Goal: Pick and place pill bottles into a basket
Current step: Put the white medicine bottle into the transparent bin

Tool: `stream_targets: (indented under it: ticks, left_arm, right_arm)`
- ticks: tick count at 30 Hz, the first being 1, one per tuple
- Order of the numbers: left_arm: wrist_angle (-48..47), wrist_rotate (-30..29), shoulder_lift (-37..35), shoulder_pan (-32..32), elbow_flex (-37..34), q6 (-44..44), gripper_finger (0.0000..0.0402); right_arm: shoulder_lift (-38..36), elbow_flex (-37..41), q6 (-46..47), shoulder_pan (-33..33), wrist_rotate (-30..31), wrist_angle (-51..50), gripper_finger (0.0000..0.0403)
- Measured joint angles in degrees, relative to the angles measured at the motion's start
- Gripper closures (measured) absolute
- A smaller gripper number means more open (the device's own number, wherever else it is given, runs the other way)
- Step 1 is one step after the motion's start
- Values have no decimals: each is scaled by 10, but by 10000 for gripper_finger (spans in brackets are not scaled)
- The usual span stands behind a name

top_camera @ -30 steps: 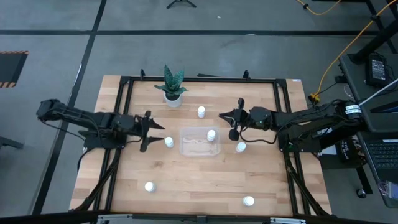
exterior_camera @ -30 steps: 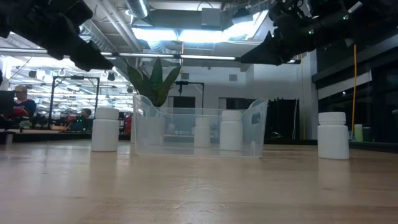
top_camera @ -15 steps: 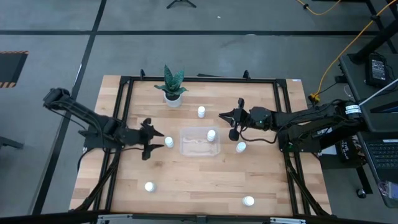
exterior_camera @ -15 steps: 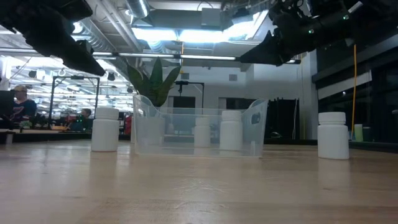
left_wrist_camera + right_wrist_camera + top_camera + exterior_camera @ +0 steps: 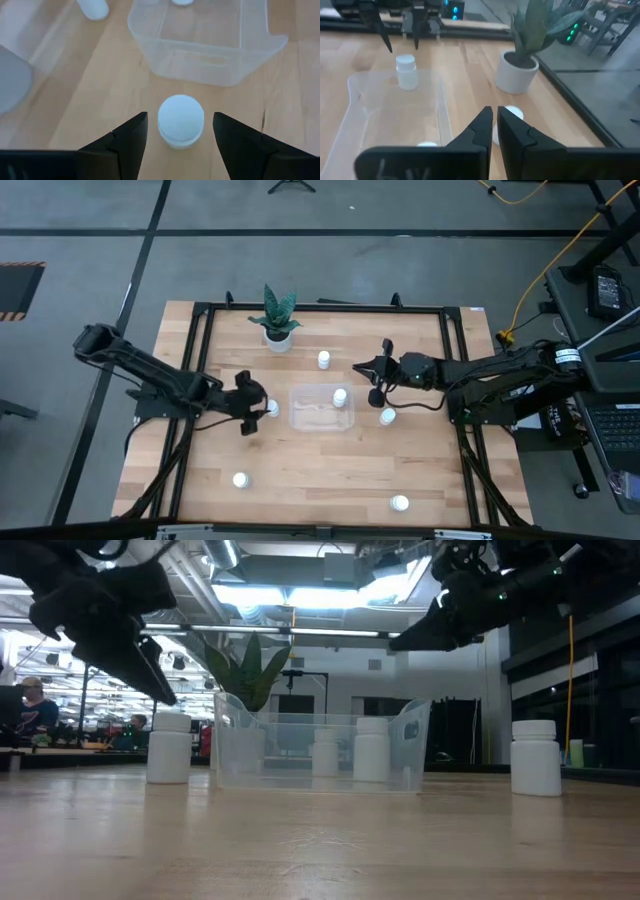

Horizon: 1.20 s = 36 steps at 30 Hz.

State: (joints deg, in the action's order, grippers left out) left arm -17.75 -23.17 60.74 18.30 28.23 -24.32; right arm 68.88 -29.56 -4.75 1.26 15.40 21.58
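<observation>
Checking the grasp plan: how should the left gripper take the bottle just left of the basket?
Probably from above, closing on the round cap or upper body of the pill bottle. It stands upright beside the basket, just below and ahead of the open fingers of the left gripper.

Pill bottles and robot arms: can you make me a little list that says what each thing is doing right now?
left gripper: open, fingers coming down towards a pill bottle beside the basket
right gripper: shut, holding nothing, up above the table by the basket's other side
basket: clear plastic, middle of the table, one bottle at its far right corner
loose bottles: five in the high view, counting the targeted one
plant pot: far edge, untouched
</observation>
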Motion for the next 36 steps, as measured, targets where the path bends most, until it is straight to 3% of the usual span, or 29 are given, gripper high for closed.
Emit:
stream_targets:
  ticks: [9, 18, 30, 36]
  left_arm:
    - [18, 48, 43, -28, 0, -5, 183]
    - [64, 64, 84, -38, 0, 37, 183]
    - [73, 64, 86, -39, 0, 50, 184]
    - [73, 64, 86, -38, 0, 86, 217]
  right_arm:
    - [0, 0, 0, 0, 0, -9, 371]
    - [0, 0, 0, 0, 0, -9, 371]
    - [0, 0, 0, 0, 0, -9, 371]
    - [0, 0, 0, 0, 0, -9, 371]
